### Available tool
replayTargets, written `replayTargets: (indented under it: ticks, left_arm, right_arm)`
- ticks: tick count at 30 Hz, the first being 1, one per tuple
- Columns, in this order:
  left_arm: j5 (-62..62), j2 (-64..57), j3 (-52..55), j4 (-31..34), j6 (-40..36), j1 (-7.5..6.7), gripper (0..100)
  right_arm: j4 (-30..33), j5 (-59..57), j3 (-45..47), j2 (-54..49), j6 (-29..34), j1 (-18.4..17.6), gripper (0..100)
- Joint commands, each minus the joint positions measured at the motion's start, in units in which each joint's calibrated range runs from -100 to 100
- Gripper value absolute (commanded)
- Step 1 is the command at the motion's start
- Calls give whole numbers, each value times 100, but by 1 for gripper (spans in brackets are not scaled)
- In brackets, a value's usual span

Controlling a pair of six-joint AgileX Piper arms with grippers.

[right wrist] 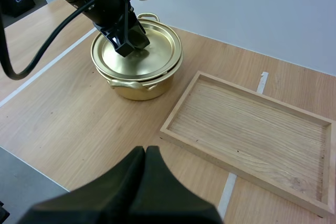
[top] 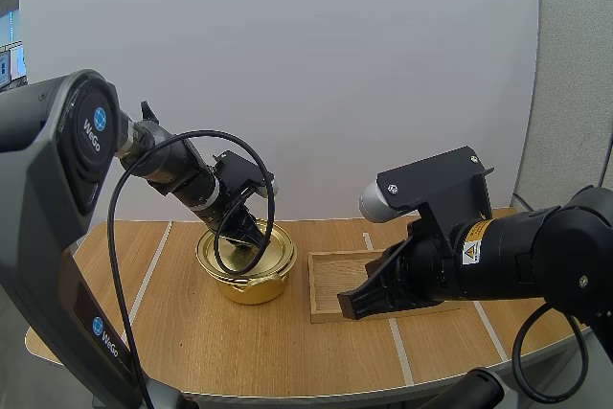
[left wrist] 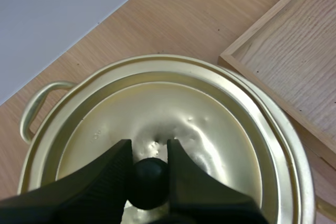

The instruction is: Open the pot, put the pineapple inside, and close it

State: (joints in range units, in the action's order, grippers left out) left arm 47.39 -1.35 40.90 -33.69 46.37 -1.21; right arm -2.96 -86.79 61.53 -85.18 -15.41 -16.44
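**Gold pot, lid on**

A shiny gold pot (top: 251, 288) stands upright on the surface, with a loop handle on two opposite sides. Its gold lid (left wrist: 210, 129) lies flat on the rim. The lid's black knob (left wrist: 150, 177) is pinched between the left fingers (left wrist: 100, 182).

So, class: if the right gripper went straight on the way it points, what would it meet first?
The right gripper, shut, would probably meet bare table first, between the pot and the wooden tray; depth is unclear.

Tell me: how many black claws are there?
2. The left gripper pinches the black knob on the golden metal lid; the right gripper, shut, hovers near the wooden tray.
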Motion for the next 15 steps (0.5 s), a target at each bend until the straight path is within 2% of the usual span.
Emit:
replayTargets:
  ticks: [1, 15]
  left_arm:
    - [157, 69, 23, -191, 126, -7, 0]
    - [784, 69, 23, -329, 262, -7, 0]
  right_arm:
    - [32, 11, -17, -36, -54, 19, 0]
    - [32, 11, -17, -36, -54, 19, 0]
